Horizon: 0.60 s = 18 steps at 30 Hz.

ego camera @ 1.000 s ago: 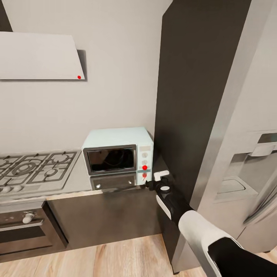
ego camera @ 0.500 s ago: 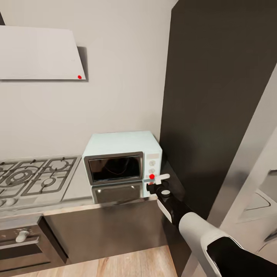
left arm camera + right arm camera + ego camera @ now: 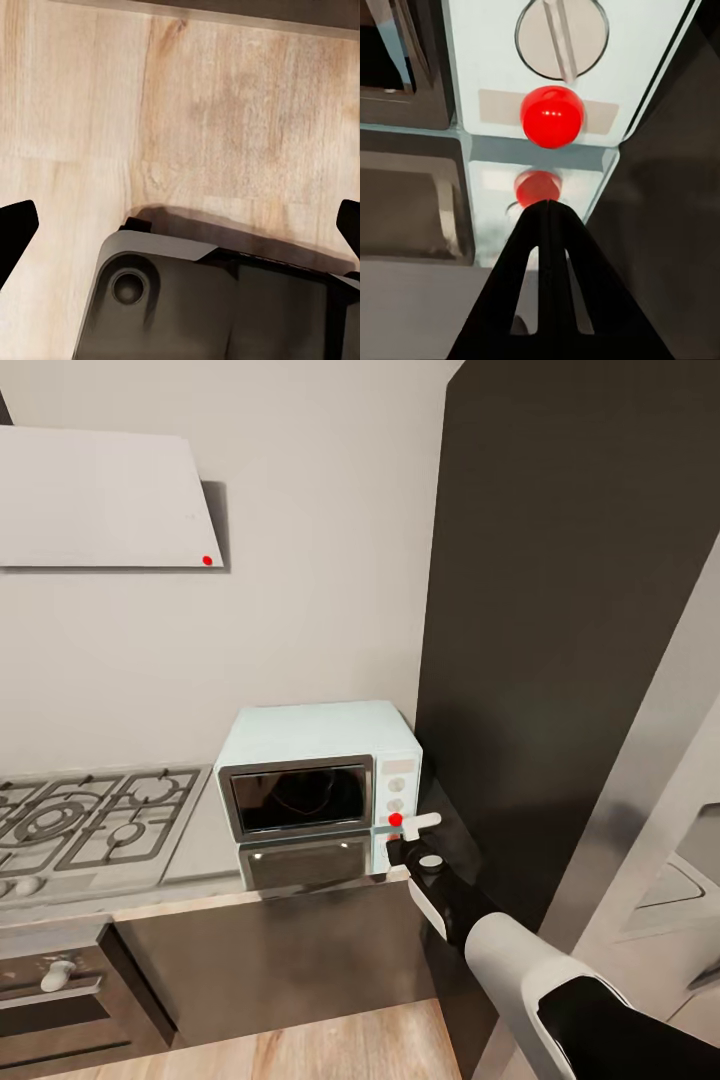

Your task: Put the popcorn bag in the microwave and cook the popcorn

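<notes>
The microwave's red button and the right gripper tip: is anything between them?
No. In the right wrist view, only bare glossy countertop, mirroring the red button, lies before the shut right gripper. The microwave has its door closed.

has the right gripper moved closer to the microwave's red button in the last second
Yes. The right gripper was at the countertop's front edge, below the red button; now it sits just under it.
</notes>
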Available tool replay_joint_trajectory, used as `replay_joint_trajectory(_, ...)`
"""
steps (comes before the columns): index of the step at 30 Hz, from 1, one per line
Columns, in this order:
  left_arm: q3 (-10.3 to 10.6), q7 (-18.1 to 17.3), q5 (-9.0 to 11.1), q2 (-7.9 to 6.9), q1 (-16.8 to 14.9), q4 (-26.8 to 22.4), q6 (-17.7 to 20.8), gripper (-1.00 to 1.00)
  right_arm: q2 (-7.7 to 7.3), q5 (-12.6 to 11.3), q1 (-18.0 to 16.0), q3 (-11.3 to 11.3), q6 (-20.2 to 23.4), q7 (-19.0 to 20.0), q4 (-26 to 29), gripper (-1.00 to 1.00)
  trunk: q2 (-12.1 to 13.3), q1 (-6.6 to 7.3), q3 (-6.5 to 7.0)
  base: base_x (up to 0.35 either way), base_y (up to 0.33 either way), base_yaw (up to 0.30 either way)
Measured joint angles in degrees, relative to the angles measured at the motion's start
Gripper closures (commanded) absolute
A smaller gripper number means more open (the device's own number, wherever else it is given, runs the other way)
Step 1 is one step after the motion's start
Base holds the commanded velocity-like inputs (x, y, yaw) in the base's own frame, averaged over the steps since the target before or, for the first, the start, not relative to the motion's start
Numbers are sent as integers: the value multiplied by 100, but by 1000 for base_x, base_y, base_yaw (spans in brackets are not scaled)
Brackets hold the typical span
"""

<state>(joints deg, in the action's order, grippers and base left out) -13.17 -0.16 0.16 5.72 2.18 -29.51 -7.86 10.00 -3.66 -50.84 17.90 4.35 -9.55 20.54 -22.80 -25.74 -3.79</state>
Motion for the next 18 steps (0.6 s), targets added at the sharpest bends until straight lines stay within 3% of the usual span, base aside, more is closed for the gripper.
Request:
replay_joint_trajectory(6, 4, 0, -18, -5, 9, 4, -82, -100, 0, 0, 18, 2, 0, -1, -1, 100, 1, 1, 0, 155, 63, 0)
replay_joint_trajectory(15, 3, 0, -11, -6, 9, 77, -288, -100, 0, -20, 37, 7, -50, -2, -143, 100, 0, 0, 0, 24, 7, 0)
replay_joint_trajectory(18, 8, 0, -11, -6, 9, 86, -292, -100, 0, -27, 37, 7, -67, -3, -164, 100, 0, 2, 0, 252, 0, 0)
